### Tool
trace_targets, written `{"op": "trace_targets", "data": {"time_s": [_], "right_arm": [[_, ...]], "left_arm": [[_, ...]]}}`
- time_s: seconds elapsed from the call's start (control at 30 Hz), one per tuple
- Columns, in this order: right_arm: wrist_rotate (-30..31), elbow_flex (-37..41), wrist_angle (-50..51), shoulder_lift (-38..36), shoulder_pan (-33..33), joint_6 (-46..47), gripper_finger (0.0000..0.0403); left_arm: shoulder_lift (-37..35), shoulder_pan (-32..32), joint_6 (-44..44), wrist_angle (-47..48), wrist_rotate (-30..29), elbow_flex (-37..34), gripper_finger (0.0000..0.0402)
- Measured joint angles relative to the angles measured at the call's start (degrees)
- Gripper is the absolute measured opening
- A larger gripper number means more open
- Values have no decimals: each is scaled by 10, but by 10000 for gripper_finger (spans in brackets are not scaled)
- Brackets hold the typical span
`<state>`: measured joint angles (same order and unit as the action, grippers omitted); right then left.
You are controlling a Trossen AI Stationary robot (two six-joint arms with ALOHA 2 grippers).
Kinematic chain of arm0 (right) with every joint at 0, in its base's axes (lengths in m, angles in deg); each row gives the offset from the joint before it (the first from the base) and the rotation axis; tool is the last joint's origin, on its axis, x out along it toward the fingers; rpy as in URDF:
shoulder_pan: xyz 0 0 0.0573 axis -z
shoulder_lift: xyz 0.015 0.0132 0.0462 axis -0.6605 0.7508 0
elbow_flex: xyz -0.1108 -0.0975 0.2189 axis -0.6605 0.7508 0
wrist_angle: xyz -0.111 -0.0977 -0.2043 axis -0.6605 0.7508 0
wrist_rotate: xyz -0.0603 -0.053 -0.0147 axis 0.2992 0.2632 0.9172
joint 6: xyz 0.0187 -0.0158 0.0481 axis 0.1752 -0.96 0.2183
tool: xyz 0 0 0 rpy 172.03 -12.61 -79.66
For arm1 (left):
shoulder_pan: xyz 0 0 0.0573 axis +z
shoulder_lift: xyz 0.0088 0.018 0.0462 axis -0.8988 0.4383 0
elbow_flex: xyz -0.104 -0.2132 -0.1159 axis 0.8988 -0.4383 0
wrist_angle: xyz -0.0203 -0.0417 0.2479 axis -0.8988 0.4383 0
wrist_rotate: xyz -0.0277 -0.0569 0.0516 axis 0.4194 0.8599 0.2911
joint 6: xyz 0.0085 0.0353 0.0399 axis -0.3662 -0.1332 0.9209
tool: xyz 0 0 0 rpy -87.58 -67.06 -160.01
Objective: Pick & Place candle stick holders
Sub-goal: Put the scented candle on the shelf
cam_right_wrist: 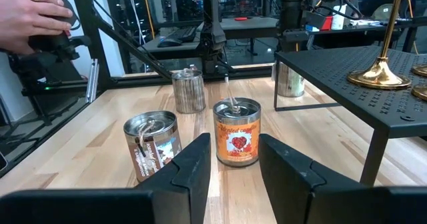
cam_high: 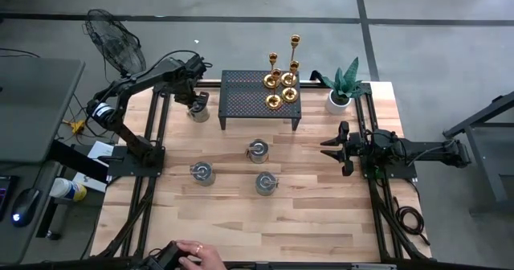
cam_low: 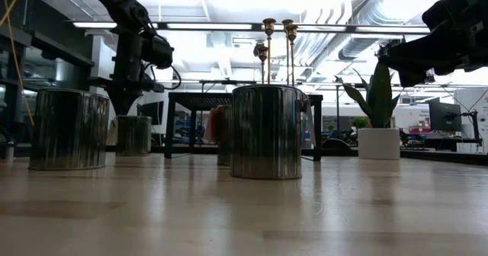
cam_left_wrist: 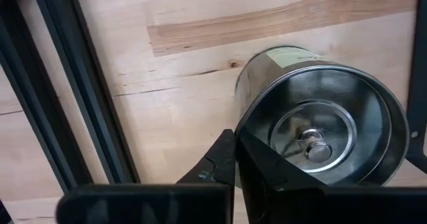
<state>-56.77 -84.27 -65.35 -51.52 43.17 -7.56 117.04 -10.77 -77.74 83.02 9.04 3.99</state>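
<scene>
Several gold candle stick holders stand on their round bases on a black perforated rack at the table's far side; their stems show in the low view, and three bases show in the right wrist view. My left gripper points down at an open silver tin by the rack's left end and is shut on it. My right gripper is open and empty at the table's right side, level, facing left toward the other tins. My left gripper comes from above and straddles the tin's wall at the rim. One finger is inside the tin and one is outside. The tin stands upright with its bottom on the table.
Three more tins stand mid-table; one has an orange label. A potted plant stands to the right of the rack. A person's hand holds a device at the near edge.
</scene>
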Motion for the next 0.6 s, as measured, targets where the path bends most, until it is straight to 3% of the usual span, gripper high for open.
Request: {"op": "trace_targets", "data": {"time_s": [0.3, 0.6], "right_arm": [[0, 0, 0, 0, 0, 0, 117], [0, 0, 0, 0, 0, 0, 117]], "left_arm": [[0, 0, 12, 1, 8, 1, 1], [5, 0, 40, 29, 20, 52, 0]]}}
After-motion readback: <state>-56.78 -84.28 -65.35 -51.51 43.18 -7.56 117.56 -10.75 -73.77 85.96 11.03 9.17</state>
